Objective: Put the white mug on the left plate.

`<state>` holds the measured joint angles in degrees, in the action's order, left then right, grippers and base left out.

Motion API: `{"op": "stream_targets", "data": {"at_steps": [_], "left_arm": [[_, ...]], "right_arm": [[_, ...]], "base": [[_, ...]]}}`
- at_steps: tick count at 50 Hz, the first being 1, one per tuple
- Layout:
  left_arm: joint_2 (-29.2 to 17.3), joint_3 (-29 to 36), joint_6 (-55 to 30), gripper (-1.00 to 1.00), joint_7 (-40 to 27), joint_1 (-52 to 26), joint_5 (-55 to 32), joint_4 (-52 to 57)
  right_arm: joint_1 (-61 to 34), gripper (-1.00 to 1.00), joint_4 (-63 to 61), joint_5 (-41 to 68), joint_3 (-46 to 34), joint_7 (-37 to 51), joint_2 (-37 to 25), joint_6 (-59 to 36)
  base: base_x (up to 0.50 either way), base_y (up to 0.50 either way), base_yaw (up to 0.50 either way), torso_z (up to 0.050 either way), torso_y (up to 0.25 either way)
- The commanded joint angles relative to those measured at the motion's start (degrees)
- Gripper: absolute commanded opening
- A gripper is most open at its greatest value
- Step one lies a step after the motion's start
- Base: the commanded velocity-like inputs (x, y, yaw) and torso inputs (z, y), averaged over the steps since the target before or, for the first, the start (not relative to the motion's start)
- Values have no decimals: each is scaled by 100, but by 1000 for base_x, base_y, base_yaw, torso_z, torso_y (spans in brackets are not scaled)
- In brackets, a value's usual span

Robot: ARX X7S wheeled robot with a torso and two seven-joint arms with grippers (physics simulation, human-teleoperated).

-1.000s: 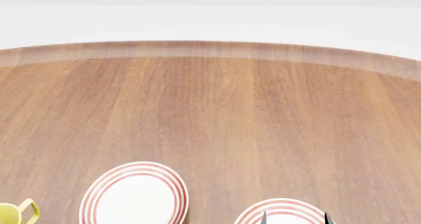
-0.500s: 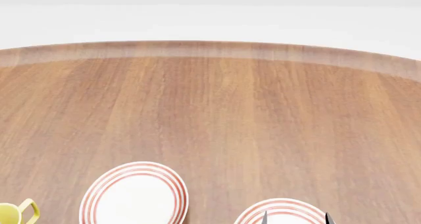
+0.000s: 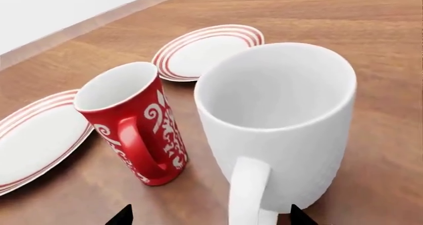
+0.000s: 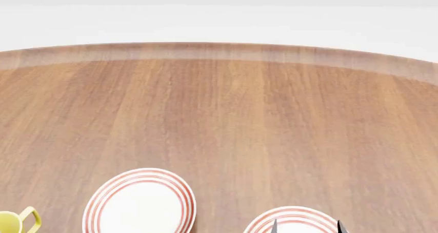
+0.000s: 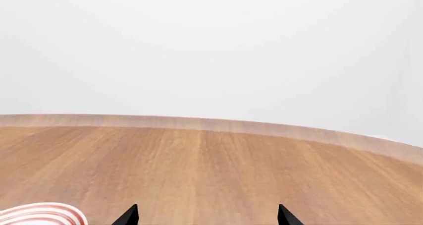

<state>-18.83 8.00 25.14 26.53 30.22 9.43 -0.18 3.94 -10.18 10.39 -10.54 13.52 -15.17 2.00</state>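
Note:
The white mug [image 3: 278, 121] stands upright on the wooden table, close in front of my left gripper [image 3: 210, 217], with its loop handle turned toward the gripper. The gripper is open, and the handle lies between its two dark tips without touching them. The mug and the left gripper are out of the head view. The left plate [image 4: 140, 202], white with red rings, lies empty near the front of the table. My right gripper [image 4: 306, 227] is open and empty over the right plate [image 4: 291, 217]; it also shows in the right wrist view [image 5: 207, 216].
A red patterned mug [image 3: 135, 128] stands just beside the white mug. Two ringed plates [image 3: 208, 51] [image 3: 33, 136] lie beyond them; I cannot tell which is which. A yellow-handled mug [image 4: 15, 221] sits at the front left. The table's far edge [image 4: 219, 51] curves across the back.

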Motion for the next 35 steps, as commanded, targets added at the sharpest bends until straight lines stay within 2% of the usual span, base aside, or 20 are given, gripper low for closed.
{"op": "stream_targets", "data": {"at_steps": [1, 15, 16, 30, 35], "left_arm": [[-17, 84, -317, 100, 68, -75, 84, 141], [-36, 247, -506, 100, 123, -168, 252, 133], [-40, 252, -501, -100, 129, -188, 241, 111], [-67, 245, -535, -100, 137, -136, 59, 252], [-139, 223, -242, -100, 32, 226, 67, 534]], "right_arm": [[-8, 100, 23, 15, -28, 21, -17, 18], [-31, 100, 46, 46, -30, 56, -46, 32], [-36, 100, 54, 41, -34, 59, -46, 38], [-26, 100, 36, 49, -59, 103, -68, 38], [-40, 100, 68, 59, -78, 101, -70, 51]], "base": [[0, 0, 0, 0, 0], [0, 0, 0, 0, 0], [0, 0, 0, 0, 0], [0, 0, 0, 0, 0], [0, 0, 0, 0, 0]]}}
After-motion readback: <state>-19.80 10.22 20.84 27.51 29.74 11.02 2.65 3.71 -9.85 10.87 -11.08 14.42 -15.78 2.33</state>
